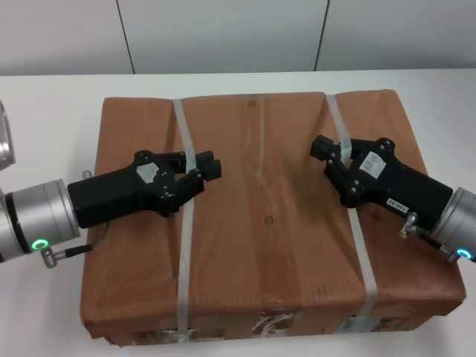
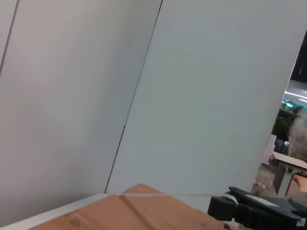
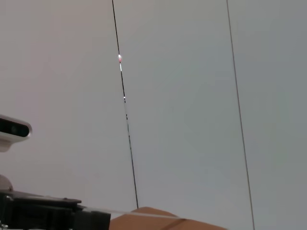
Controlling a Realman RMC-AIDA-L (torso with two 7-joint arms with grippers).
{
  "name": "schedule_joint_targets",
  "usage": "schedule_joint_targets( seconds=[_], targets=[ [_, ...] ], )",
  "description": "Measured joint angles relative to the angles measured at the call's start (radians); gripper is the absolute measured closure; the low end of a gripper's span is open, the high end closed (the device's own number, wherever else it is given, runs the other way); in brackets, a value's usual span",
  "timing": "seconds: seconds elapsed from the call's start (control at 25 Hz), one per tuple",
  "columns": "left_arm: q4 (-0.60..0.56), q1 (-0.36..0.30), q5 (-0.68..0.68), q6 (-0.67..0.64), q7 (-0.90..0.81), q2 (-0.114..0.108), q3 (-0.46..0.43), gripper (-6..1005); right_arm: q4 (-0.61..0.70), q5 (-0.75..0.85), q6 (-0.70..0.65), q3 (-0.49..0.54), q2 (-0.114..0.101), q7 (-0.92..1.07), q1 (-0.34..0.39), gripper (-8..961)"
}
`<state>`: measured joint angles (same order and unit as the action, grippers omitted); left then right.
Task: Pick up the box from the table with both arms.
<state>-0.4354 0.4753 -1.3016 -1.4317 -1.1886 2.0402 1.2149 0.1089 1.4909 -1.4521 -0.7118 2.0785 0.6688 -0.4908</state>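
The big brown paper-wrapped box (image 1: 264,223) fills the middle of the head view, with tape and labels on its near side. Two whitish straps cross its top. My left gripper (image 1: 195,162) lies on the box top with its black fingers closed around the left strap (image 1: 184,253). My right gripper (image 1: 336,153) lies on the top and is closed around the right strap (image 1: 363,260). The white table (image 1: 52,126) shows to the left of and behind the box. In the left wrist view the box top (image 2: 144,211) and the far right gripper (image 2: 249,211) show low down. In the right wrist view the box (image 3: 158,220) and the left gripper (image 3: 48,215) show.
A pale panelled wall (image 1: 223,33) stands behind the table. A white camera housing (image 3: 12,129) shows in the right wrist view. Furniture and plants (image 2: 292,143) show far off past the wall's edge.
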Motion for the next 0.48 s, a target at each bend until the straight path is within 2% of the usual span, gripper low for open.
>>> schedule_joint_targets(
  seconds=[0.48],
  targets=[
    [-0.016,-0.009,0.001,0.000,-0.003,0.000,0.000,828,0.000,0.000,-0.003,0.000,0.000,0.000,0.000,916]
  ],
)
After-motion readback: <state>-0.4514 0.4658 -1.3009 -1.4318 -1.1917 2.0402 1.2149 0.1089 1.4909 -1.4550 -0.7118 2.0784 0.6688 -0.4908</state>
